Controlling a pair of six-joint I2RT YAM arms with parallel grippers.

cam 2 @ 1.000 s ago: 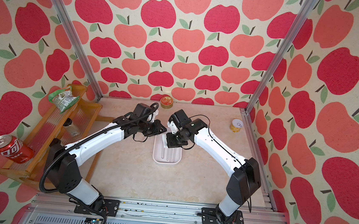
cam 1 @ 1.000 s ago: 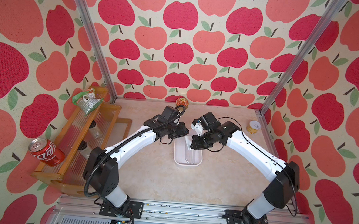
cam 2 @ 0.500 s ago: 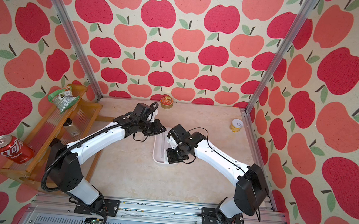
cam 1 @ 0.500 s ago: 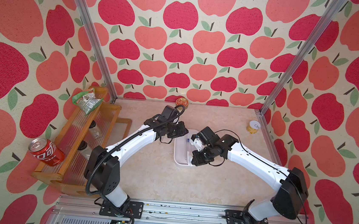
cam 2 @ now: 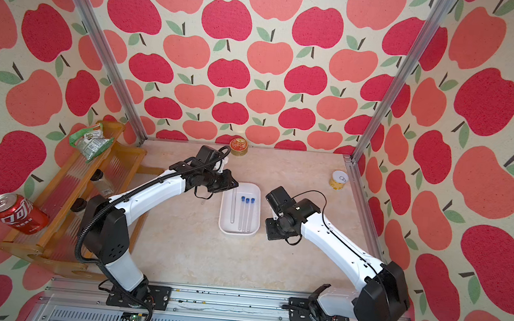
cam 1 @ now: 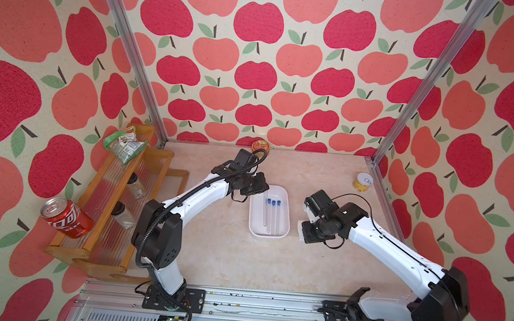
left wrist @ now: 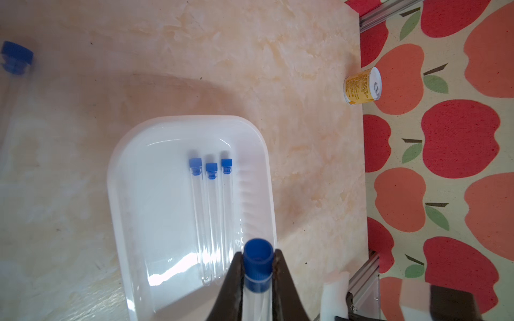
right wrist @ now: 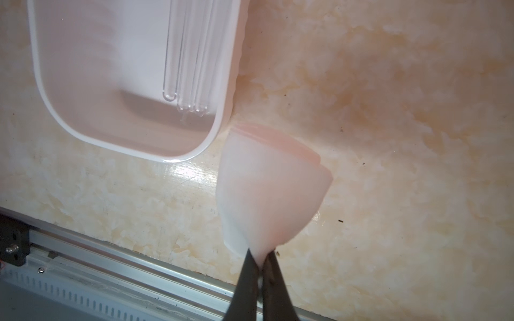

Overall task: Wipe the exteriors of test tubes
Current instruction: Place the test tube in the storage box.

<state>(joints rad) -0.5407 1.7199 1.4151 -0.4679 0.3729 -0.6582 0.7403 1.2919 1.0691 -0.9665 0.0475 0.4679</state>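
- Since a second earlier the right arm [cam 1: 385,242] had swung off the tray [cam 1: 255,224] to its right side, while the left arm [cam 1: 195,198] had stayed at the tray's far left corner.
- The right end effector [right wrist: 260,258] was clenched on a folded white wipe [right wrist: 272,189]. The wipe hung just beside the tray's near right corner; touching or not, I could not tell.
- The left end effector [left wrist: 257,254] was grasping one test tube [left wrist: 255,300] just below its blue cap.
- Three more test tubes [left wrist: 212,216] lay side by side in the tray, caps toward the back wall.
- In both top views a clear tube [cam 2: 233,210] ran out from under the left end effector, left of those three. Whether it was the held one I could not tell.
- One further blue cap [left wrist: 15,55] showed blurred at the rim of the left wrist view; where it lay I could not tell.
- Open counter [cam 1: 240,261] ran from the tray to the front rail [cam 1: 253,297], and rightward to a yellow can [cam 1: 362,181] by the corner post.
- Also counted: one round tin [cam 1: 261,145] at the back wall. On the wooden rack [cam 1: 65,251] along the left wall were one soda can [cam 1: 65,217], two jars [cam 1: 136,185] and one green packet [cam 1: 123,145].
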